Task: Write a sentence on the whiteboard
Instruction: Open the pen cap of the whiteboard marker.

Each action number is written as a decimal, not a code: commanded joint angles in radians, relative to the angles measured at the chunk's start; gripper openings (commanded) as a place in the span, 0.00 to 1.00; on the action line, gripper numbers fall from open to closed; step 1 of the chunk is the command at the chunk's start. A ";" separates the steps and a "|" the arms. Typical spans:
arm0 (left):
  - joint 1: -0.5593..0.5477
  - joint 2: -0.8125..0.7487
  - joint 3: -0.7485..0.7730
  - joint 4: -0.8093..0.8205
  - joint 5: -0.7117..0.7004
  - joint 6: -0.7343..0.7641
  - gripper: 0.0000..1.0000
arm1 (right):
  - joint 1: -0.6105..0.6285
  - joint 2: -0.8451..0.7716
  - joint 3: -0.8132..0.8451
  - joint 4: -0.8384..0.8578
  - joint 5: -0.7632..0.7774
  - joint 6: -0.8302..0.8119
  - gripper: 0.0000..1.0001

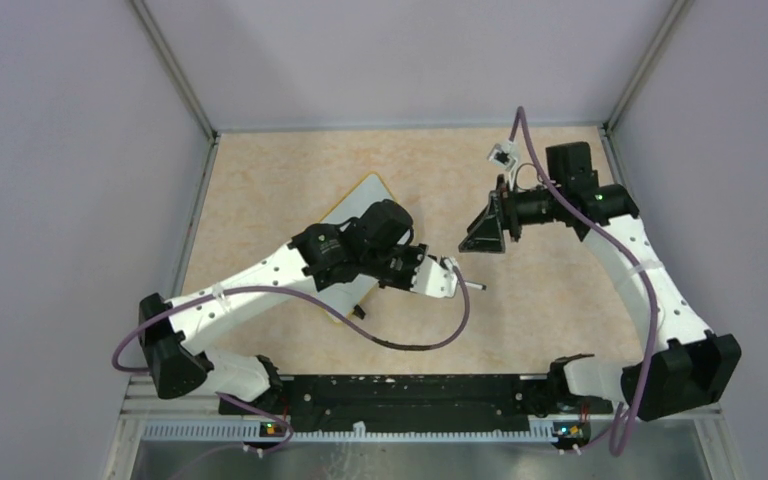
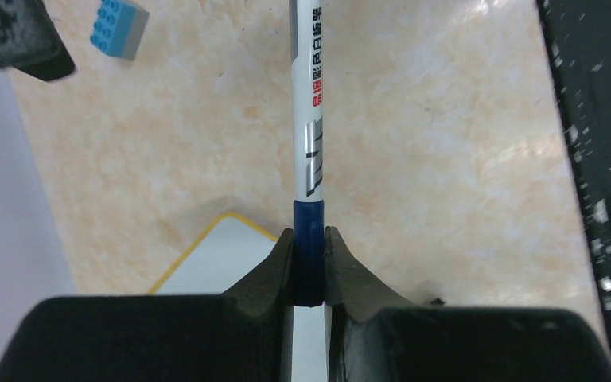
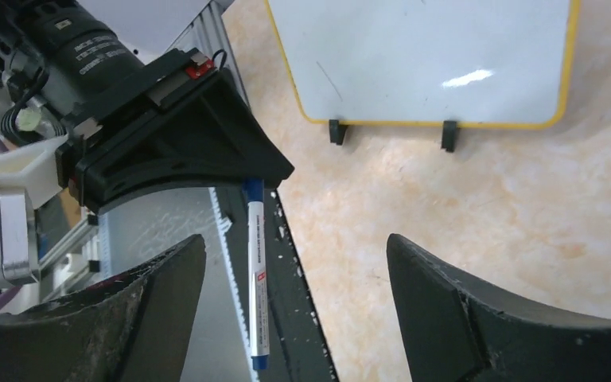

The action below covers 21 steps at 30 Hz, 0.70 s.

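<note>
The whiteboard (image 3: 422, 56) stands on two black clip feet, white with a yellow rim. Its face shows no sentence, only a faint stroke. In the top view it lies mostly under my left arm, two corners (image 1: 368, 188) showing. My left gripper (image 2: 309, 239) is shut on the blue cap end of a white marker (image 2: 309, 119), which points away over the tabletop. The same marker (image 3: 257, 270) shows in the right wrist view, sticking out of the left gripper. My right gripper (image 3: 294, 239) is open and empty, facing the left one from a short distance.
A small blue block (image 2: 118, 28) lies on the beige tabletop (image 1: 540, 300) beyond the marker. One right finger (image 2: 16, 36) shows at the left wrist view's top left. The black base rail (image 1: 410, 390) runs along the near edge. Purple walls enclose the table.
</note>
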 commanded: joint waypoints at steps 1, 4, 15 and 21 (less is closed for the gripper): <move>0.041 0.023 0.088 -0.077 0.136 -0.286 0.00 | -0.016 -0.083 0.017 0.203 0.014 0.132 0.83; 0.082 0.029 0.118 -0.077 0.192 -0.368 0.00 | -0.017 -0.091 0.002 0.234 0.027 0.165 0.83; 0.269 0.062 0.192 -0.062 0.426 -0.459 0.00 | -0.018 -0.151 -0.027 0.261 -0.069 0.171 0.87; 0.270 0.060 0.159 -0.055 0.458 -0.423 0.00 | 0.053 -0.069 0.003 0.133 -0.042 0.056 0.87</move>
